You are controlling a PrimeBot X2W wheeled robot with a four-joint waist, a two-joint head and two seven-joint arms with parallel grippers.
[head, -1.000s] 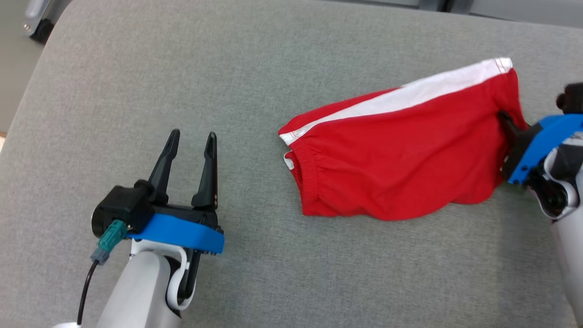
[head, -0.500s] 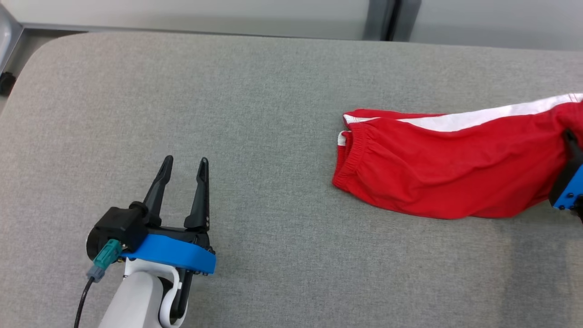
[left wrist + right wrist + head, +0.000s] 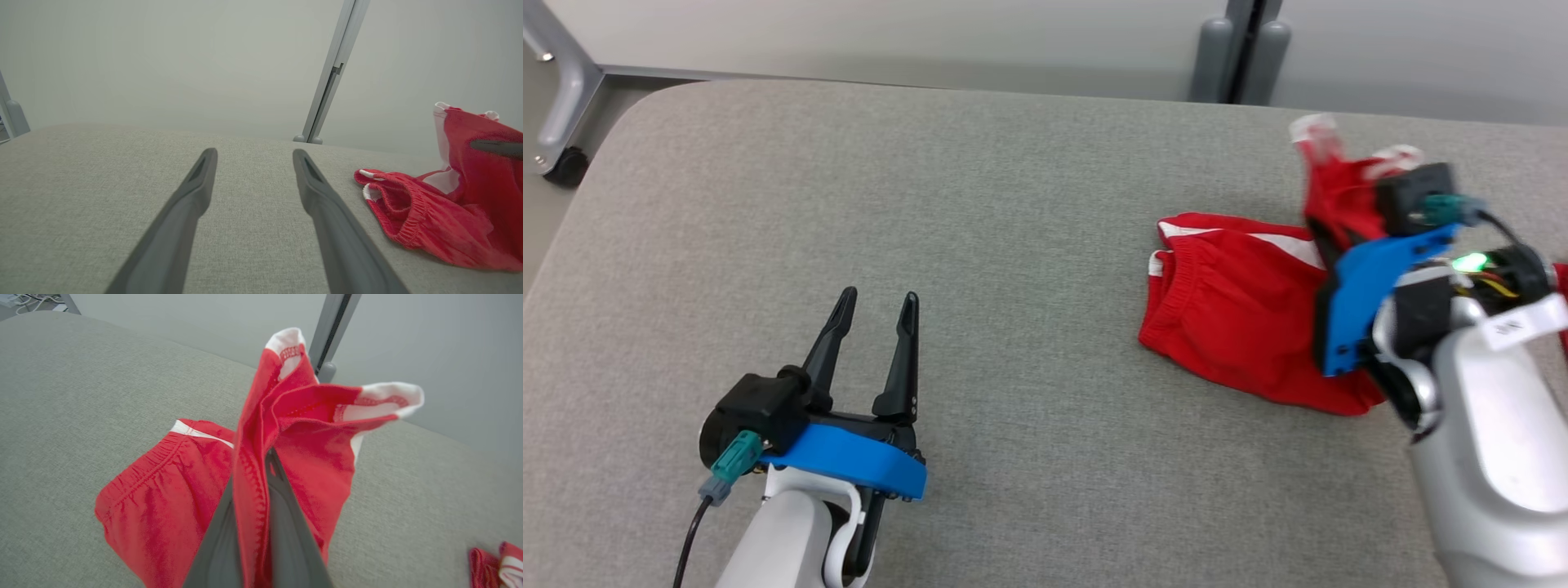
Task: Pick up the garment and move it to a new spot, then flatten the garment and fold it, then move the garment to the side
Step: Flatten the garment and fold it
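**Finding 1: step in hand.** The right gripper point(image 3: 255, 469) is clenched on the leg end of the red shorts point(image 3: 1233, 318), and a bunched fold of several layers is pinched between its fingers. That end is raised off the grey surface point(image 3: 1013, 245), with the white-edged leg hems point(image 3: 384, 396) flopping above the fingertips. The waistband point(image 3: 1172, 286) lies flat on the surface, toward the right side and nearer the far edge than the near edge. By my assessment this is the folding of the leg end over onto the waistband, and it is only partly achieved because the leg end is still raised.

**Recommendation.** Leave the waistband half lying on the surface and carry the leg end over onto it, otherwise the cloth is likely to drag and roll under itself. The grip takes a thick wad close to the hem, so a jerk may let the outer layers slip. Move slowly. The waistband half looks the most suitable place to set the leg end down, to finish the fold.

**Finding 2: left gripper.** The left gripper point(image 3: 879, 306) is released, with its fingers parted and nothing between them. It sits over the near left part of the surface, well apart from the shorts and not obstructing.

**Finding 3: surroundings.**
- A second piece of red and white cloth point(image 3: 496, 565) lies near the right edge. Keep the raised leg end from sweeping over it.
- A grey post point(image 3: 1241, 49) stands just behind the far edge, close to the raised hems. Avoid swinging that way.
- A frame leg with a castor point(image 3: 556, 155) stands beyond the far left corner and is of no concern.
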